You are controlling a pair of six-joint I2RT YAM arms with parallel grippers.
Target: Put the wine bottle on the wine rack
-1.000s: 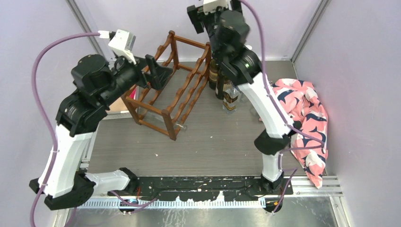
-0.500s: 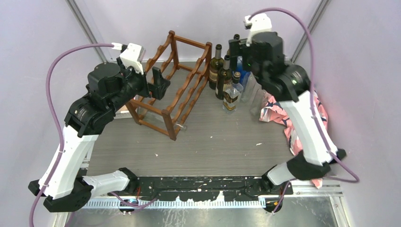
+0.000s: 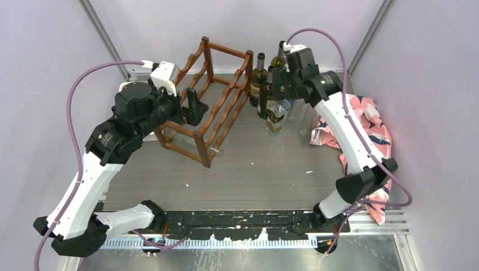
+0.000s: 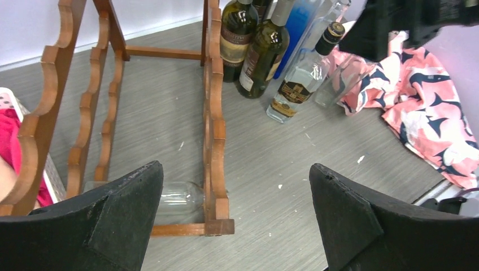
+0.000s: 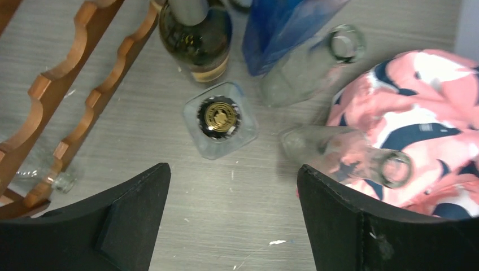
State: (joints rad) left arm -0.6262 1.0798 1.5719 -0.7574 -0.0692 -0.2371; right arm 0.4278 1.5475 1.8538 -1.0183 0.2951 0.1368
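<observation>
Only a clear glass bottle sits in a low cradle of the dark reddish-brown wooden wine rack [image 3: 227, 104], which stands at the back left of the grey wood-grain surface [image 3: 254, 169]. The bottle [image 4: 178, 197] lies across the rack's lower rails.

Just beside the rack's right end stand a dark green glass wine bottle with a brown label [image 4: 236, 36] and an olive-green glass wine bottle with a pale label [image 4: 262, 53], both upright and close together. In front of them is a square clear glass bottle with a black cap [image 5: 219, 118], and behind it a tall blue glass bottle [image 5: 282, 22]. A clear open-necked bottle [image 5: 308, 68] appears to lean toward a crumpled pink cloth with a navy and white print [image 3: 367, 121], though the wrist view is blurred.

The left jaws hang over the rack, spread wide with nothing between them. The right jaws hover above the bottle cluster, roughly over the square bottle, also wide apart and gripping nothing.
</observation>
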